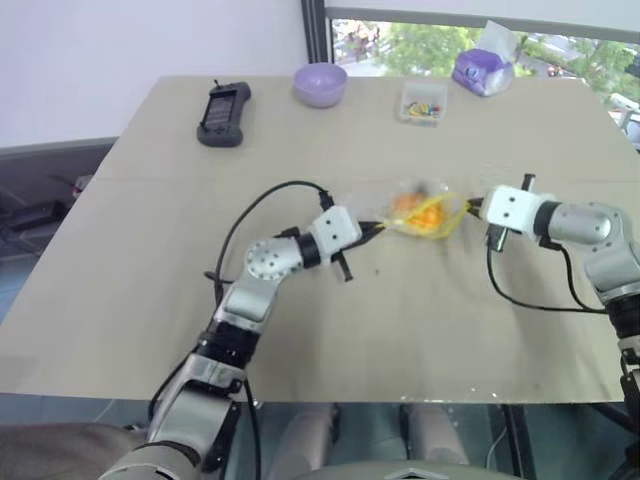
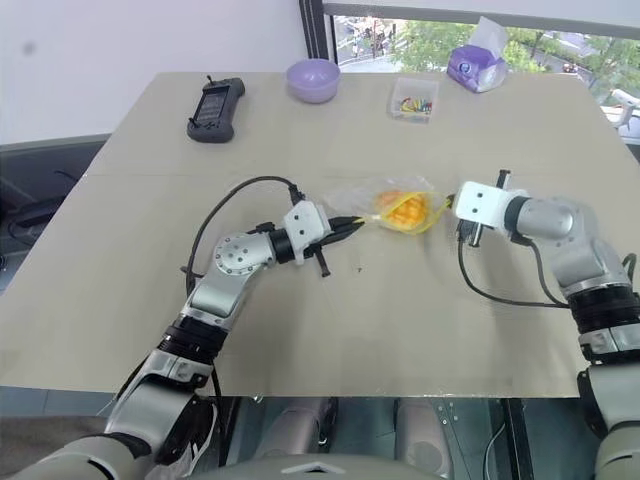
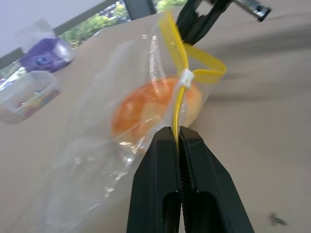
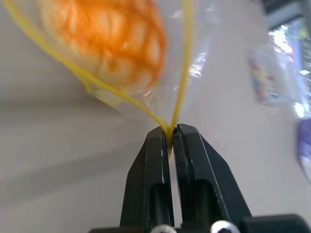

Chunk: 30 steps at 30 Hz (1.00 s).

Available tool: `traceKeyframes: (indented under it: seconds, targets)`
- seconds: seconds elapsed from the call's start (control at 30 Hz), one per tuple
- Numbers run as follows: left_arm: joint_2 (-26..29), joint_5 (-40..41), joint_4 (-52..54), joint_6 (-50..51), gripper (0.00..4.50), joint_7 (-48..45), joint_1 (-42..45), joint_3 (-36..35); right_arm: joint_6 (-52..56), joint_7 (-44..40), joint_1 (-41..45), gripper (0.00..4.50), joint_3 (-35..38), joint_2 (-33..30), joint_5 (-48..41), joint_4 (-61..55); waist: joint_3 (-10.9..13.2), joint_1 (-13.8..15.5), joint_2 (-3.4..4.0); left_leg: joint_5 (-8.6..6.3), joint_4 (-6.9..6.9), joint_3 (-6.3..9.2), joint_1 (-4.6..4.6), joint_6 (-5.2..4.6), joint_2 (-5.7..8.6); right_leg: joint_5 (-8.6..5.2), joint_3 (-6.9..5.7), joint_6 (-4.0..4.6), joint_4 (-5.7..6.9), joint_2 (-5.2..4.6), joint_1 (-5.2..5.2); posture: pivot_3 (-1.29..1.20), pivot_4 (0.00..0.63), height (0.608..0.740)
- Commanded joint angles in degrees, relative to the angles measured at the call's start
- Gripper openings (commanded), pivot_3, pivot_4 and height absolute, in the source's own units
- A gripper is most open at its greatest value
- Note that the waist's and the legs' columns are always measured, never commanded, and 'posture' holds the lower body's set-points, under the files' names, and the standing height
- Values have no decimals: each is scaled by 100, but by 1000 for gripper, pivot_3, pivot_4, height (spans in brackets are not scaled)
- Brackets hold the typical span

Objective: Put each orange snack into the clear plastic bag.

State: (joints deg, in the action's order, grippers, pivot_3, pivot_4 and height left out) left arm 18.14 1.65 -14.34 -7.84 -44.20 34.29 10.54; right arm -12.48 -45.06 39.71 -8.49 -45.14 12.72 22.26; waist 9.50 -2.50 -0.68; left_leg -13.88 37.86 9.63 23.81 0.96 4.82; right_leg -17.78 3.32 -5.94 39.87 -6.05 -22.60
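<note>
Clear plastic bag [image 1: 420, 212] stretched between both grippers over the middle of the beige table [image 1: 150, 280], one orange snack [image 1: 424, 211] inside, criss-cross top visible through the film in the right wrist view. Left gripper [image 3: 178, 138] clamped tight on the bag's yellow seal strip [image 3: 180, 104] at the bag's left end, fingers [image 3: 160, 174] pressed together with the strip between them. Right gripper [image 4: 170, 133] likewise pinched shut on the same strip at the opposite end, where the two yellow edges meet in a point. Strip looping open above the snack, white slider [image 3: 187, 76] close to the left gripper's fingertips. Bag hanging between the two gripper tips, crinkled, whether touching the tabletop or just off it cannot be told. At the far edge of the table, well apart from the bag: black handheld device [image 1: 223, 113] at far left, lilac bowl [image 1: 320, 84] beside it, small clear box of colourful bits [image 1: 422, 102] further right, purple-and-white wrapped packet [image 1: 484, 70] near the window. Black cables [image 1: 250, 215] trailing from both wrists across the table
</note>
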Motion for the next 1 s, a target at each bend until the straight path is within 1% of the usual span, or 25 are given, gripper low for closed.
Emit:
traceKeyframes:
  seconds: [0.03, 0.2, 0.3, 0.43, 0.5, 0.53, 0.57, 0.67, 0.7, 0.73, 0.83, 0.93, 1.0]
  targets:
    - [-73, 217, -29, -160, 0, 379, 425, -447, -16, 403, 446, 238, 481, -70, -185, 61, 0, 0, 0, 0, 0, 0, 0, 0, -1, 0, 0, 0, -1, 0, 0, 0, 150, 740]
    - [-137, 146, -383, -387, 0, 883, 932, -750, -121, 755, 788, 238, 682, -14, -253, 310, 0, 3, 0, 0, -1, -1, 3, 0, 0, 0, 0, 0, -6, -2, 0, 0, 150, 740]
    - [-168, 162, -486, -415, 0, 933, 1058, -766, -147, 672, 741, 238, 616, -7, -270, 269, 0, -3, 0, 0, -1, -2, 3, 0, 0, 0, 0, 0, -4, -2, 0, 0, 150, 740]
    - [-205, 155, -416, -429, 0, 812, 927, -651, -125, 449, 521, 238, 522, -34, -290, 203, 0, -2, 0, 0, -1, -2, 3, 0, 0, 0, 0, 0, -4, -2, 0, 0, 150, 740]
    - [-217, 162, -337, -396, 0, 760, 809, -595, -47, 244, 364, 238, 486, -132, -289, 102, 0, -1, 0, 0, -1, -2, 3, 0, 0, 0, 0, 0, -4, -2, 0, 0, 150, 740]
    - [-228, 172, -284, -368, 0, 742, 753, -566, 98, 7, 242, 238, 476, -222, -352, -33, 0, -1, 0, 0, 0, -2, 3, 0, 0, 0, 0, 0, -4, -2, 0, 0, 150, 740]
    - [-237, 178, -248, -349, 0, 731, 718, -550, 206, -162, 160, 452, 477, -280, -399, -136, 0, -1, 0, 0, -1, -2, 3, 0, 0, 0, 1, 0, -4, -2, 0, 0, 150, 740]
    - [-274, 195, -121, -268, 0, 664, 600, -475, 1160, -1056, -272, 1313, 597, -474, -1041, -880, 0, 3, 0, 0, -1, 0, 4, 0, 0, 0, 0, 0, -3, -2, 0, 0, 150, 740]
    - [-284, 199, -97, -241, 0, 640, 575, -466, 1453, -1262, -385, 1943, 600, -538, -1192, -1120, 0, 3, 0, 0, 0, 2, 4, 0, 0, 0, -1, 0, -4, -2, 0, 0, 150, 740]
    - [-290, 201, -83, -223, 0, 623, 558, -463, 1621, -1393, -451, 2196, 584, -590, -1271, -1288, 0, 0, 0, 0, 1, 3, 4, 0, 0, 0, -2, 0, -4, -1, 2, 0, 150, 740]
    - [-286, 201, -45, -193, 0, 568, 497, -439, 1996, -1477, -421, 2196, 567, -539, -1401, -1602, 0, -21, 0, 0, 5, -1, 3, 0, 0, 0, 1, 0, -1, 0, 2, 0, 150, 740]
    - [-276, 215, -10, -160, 0, 534, 471, -419, 2043, -1410, -276, 2196, 413, -388, -1296, -1685, 0, -12, 0, 0, 7, 2, 1, 0, -1, 0, -1, 0, 2, 1, 2, 0, 150, 740]
    - [-276, 216, -6, -146, 0, 525, 474, -411, 1912, -1325, -168, 2196, 266, -313, -1088, -1517, 0, -6, 0, 0, 9, 2, 2, 0, 0, 0, -1, 0, 2, 0, 2, 0, 150, 740]
